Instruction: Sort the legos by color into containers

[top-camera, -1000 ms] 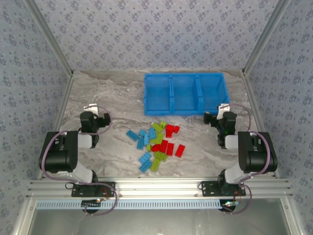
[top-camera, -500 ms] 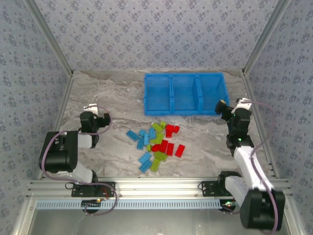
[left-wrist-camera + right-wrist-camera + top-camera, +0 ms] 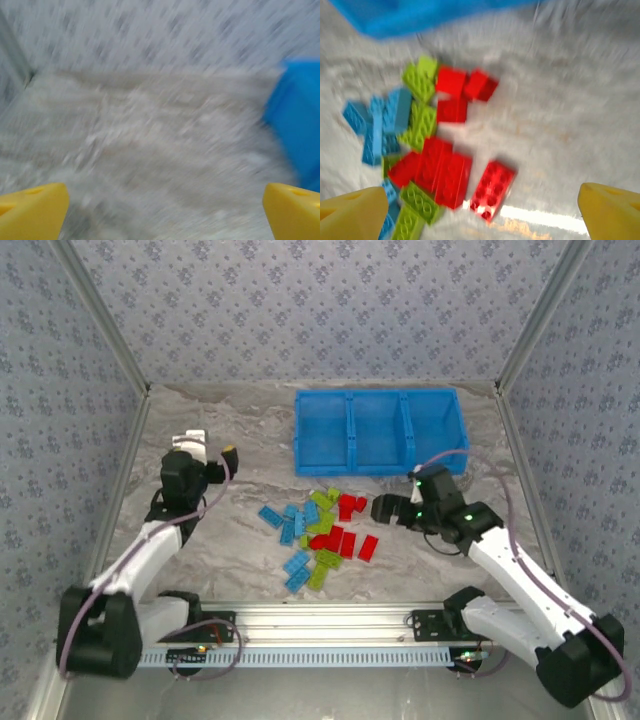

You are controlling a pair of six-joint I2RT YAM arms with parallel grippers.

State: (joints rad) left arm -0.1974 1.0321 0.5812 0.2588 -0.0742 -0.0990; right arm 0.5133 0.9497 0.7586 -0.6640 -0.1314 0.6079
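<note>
Red, green and blue legos (image 3: 320, 530) lie heaped on the table (image 3: 220, 420), just before the tray (image 3: 380, 468). Our right gripper (image 3: 387, 508) hangs wide open and empty beside the heap, nearer than our left gripper (image 3: 226, 454), also wide and empty. The closest red brick (image 3: 492, 190) seems to lie slantwise to the jaws, though blur smears it.

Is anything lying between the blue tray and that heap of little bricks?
No. In the top view, bare marble table separates the tray from the legos.
</note>
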